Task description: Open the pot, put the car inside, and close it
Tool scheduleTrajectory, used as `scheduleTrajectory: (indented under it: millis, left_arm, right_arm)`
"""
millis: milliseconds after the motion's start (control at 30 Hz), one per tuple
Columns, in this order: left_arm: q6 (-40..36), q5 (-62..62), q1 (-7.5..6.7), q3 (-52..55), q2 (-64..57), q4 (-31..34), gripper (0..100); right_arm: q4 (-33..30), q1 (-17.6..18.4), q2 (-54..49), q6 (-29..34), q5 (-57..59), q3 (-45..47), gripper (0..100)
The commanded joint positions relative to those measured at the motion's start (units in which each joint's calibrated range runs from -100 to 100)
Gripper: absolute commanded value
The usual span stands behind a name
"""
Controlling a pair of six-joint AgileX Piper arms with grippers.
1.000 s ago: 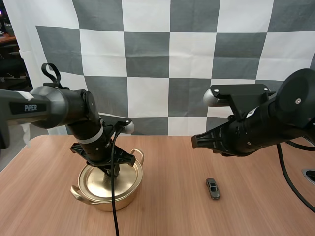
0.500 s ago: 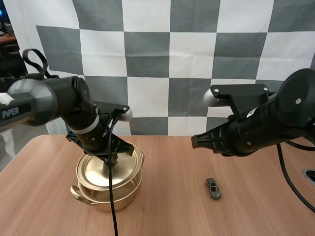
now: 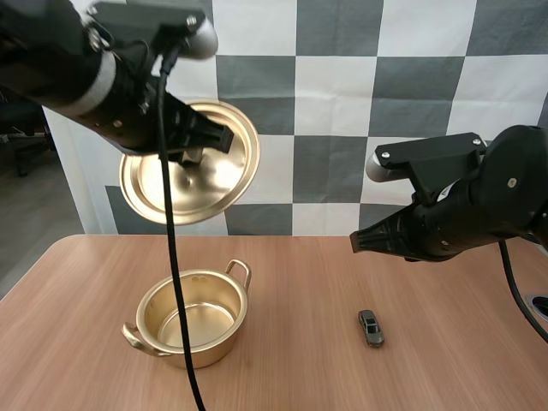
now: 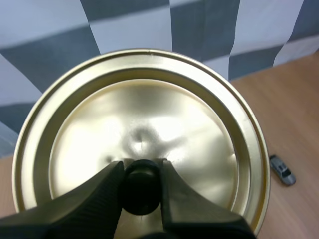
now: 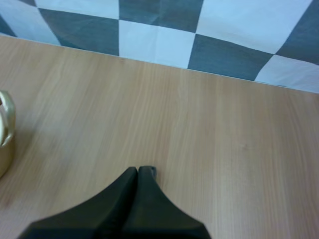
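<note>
Our left claw [image 4: 141, 172] grips the lid [image 4: 149, 114] by its knob [image 4: 141, 186]; we hold it high while our right claw [image 5: 138, 172], pressed together empty, hangs above the car [image 3: 371, 328].

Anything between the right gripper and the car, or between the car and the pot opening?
Nothing visible. The right gripper, shut and empty, hangs over the wooden table near the small grey toy car, with bare tabletop around it. The round gold metal pot stands open; the left gripper holds its gold lid high above, clear of the path.
</note>
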Motion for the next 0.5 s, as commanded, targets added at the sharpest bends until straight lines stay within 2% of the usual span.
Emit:
scheduleTrajectory:
  millis: [0,267,367,433,467]
  left_arm:
    - [-0.1,0.0,-0.02,-4.6,-6.0,0.1,0]
    - [0.7,0.0,-0.02,-4.9,-15.1,3.3,0]
    - [0.7,0.0,-0.02,-4.9,-15.5,6.0,0]
    - [0.7,0.0,-0.02,-4.9,-15.7,7.1,0]
    - [0.7,0.0,-0.02,-4.9,-15.7,7.5,0]
  right_arm:
    - [-2.8,0.0,1.4,1.4,-0.9,0.0,0]
    - [-2.8,0.0,12.1,1.5,-1.3,0.8,0]
    - [-3.0,0.0,15.5,5.7,-0.3,0.9,0]
    - [-3.7,0.0,17.4,6.0,0.8,0.9,0]
    - [-4.2,0.0,18.0,6.0,0.9,0.9,10]
